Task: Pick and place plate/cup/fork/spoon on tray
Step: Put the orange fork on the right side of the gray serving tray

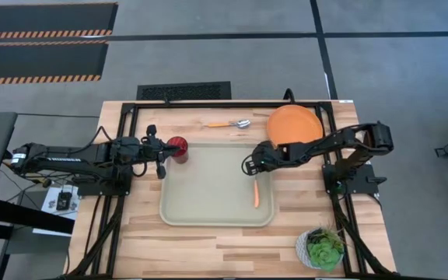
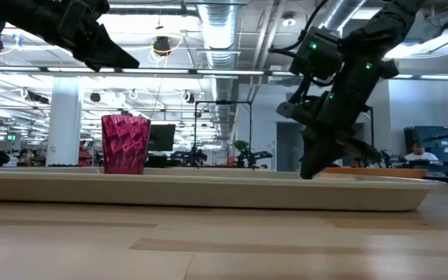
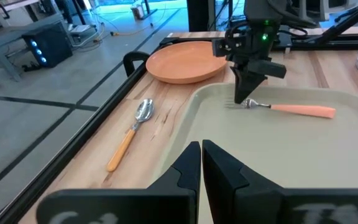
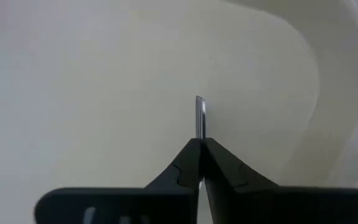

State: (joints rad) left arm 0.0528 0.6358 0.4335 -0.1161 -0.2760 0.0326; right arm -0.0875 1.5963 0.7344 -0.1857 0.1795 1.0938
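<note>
Right now the right hand point(image 1: 249, 165) sits low over the tray point(image 1: 208, 194), near the tray's right side, at the tined end of the fork point(image 1: 256, 194). Wrist view shows its fingers point(image 4: 185, 165) pressed nearly together w/ a thin sliver of the fork's metal head point(image 4: 199, 117) between the tips, so it's clamped on the fork. The fork lies on the tray floor along the right rim, orange handle point(image 3: 303, 110) pointing away from the hand, tines point(image 3: 235, 102) under the fingertips.

Left hand point(image 1: 160, 159) hangs above the tray's back-left corner, just beside the cup point(image 1: 179, 145), fingers point(image 3: 188, 168) together, holding nothing. The cup stands upright at that corner of the tray; in the low view it seems to stand inside the rim point(image 2: 208, 194), can't tell for sure.

The plate point(image 1: 294, 124) lies on the table point(image 1: 208, 245) behind the tray's right-back corner, not on the tray, partly under the right arm. The spoon point(image 1: 230, 124) lies on the table just behind the tray's back edge, left of the plate, bowl toward the plate. A potted green plant point(image 1: 322, 249) sits at the table's front-right corner, well apart from the tray.
</note>
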